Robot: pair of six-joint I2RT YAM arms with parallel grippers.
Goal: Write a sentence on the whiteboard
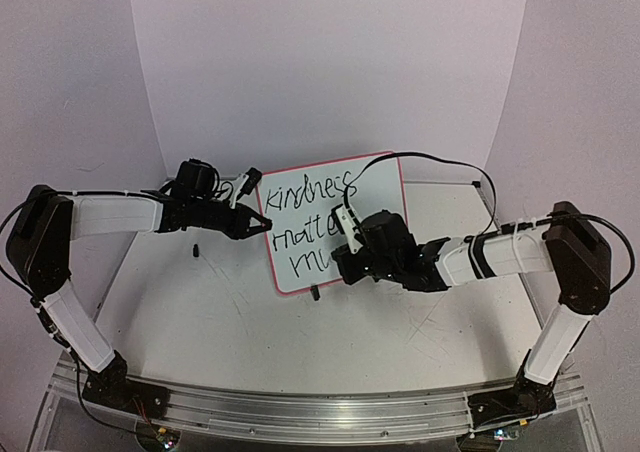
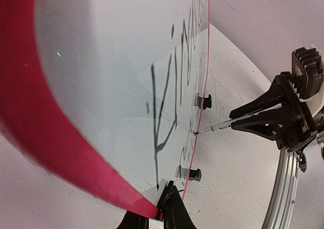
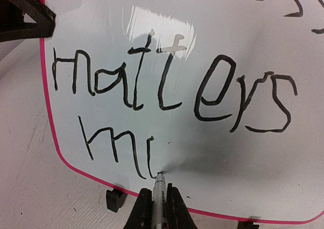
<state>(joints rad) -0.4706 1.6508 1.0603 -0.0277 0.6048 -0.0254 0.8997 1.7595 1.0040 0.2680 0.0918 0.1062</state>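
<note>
The whiteboard [image 1: 385,187] stands tilted at mid-table, its face toward the arms. It is a small white panel with rounded corners, a thin red-pink rim and black clip feet [image 3: 115,199] under its lower edge. The sentence [image 3: 172,87] is unfinished black handwriting: "kindness" at 12 o'clock, "matters" across the middle, only "mu" toward 7 o'clock.

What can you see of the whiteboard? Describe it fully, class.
The whiteboard is a small glossy white rectangle with rounded corners, a thin pink-red rim and black clip feet on its lower edge. It seems propped at a slant on the table. Black lettering reads "kindness", "matters" and an unfinished "mu". The left gripper clamps its left edge; the marker in the right gripper touches it below the "u".
</note>
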